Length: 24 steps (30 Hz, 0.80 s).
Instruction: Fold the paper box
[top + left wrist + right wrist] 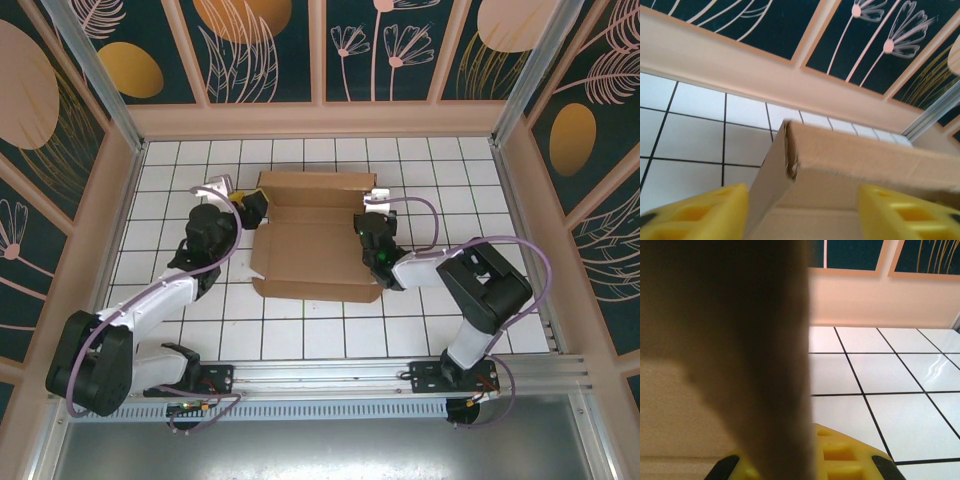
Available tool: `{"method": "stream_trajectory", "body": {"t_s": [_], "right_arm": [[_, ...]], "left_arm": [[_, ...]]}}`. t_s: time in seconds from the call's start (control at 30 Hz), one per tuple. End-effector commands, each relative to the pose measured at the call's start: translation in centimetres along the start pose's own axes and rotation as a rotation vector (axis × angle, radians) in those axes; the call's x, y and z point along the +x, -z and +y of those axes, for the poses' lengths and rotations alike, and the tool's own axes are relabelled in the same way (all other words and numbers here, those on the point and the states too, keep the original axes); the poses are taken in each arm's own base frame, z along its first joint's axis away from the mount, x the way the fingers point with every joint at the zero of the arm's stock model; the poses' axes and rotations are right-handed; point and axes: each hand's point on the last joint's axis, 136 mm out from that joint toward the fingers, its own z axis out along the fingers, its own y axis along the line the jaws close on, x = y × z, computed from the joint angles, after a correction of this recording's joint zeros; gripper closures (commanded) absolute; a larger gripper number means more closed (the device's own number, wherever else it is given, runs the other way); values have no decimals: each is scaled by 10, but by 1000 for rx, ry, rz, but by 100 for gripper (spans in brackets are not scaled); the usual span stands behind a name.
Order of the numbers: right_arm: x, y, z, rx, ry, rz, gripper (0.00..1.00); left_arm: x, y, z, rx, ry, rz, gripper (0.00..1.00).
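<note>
Paper box (315, 250) lies part-folded at the middle-far area of the tiled surface (300, 335), with its side walls raised. Left end effector (250, 208) is spread wide, its fingers (695, 212) above the box's left wall at the far corner. Right end effector (368, 222) is closed narrow, pinching the upright right wall.

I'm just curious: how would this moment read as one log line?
paper box: partly folded, on tiled table | left gripper: open above its left wall | right gripper: shut on its right wall
</note>
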Motion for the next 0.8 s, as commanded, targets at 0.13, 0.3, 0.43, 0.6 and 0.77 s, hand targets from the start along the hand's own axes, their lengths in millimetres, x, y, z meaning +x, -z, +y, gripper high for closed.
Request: {"method": "stream_trajectory", "body": {"t_s": [0.13,0.3,0.43,0.6,0.77], "right_arm": [[10,-7,1,-7,-24,1,100],[15,-10,1,-2,-11,14,100],[19,-13,1,-6,-18,29,100],[25,-13,3,-20,-24,48,100],[27,-9,5,-61,-37,60,100]], "left_arm": [[-20,-40,12,-44,87,32,34],[-6,-55,25,-16,189,73,35],[15,-62,30,7,233,109,37],[43,-69,41,3,266,165,45],[67,-71,57,-49,297,203,59]]}}
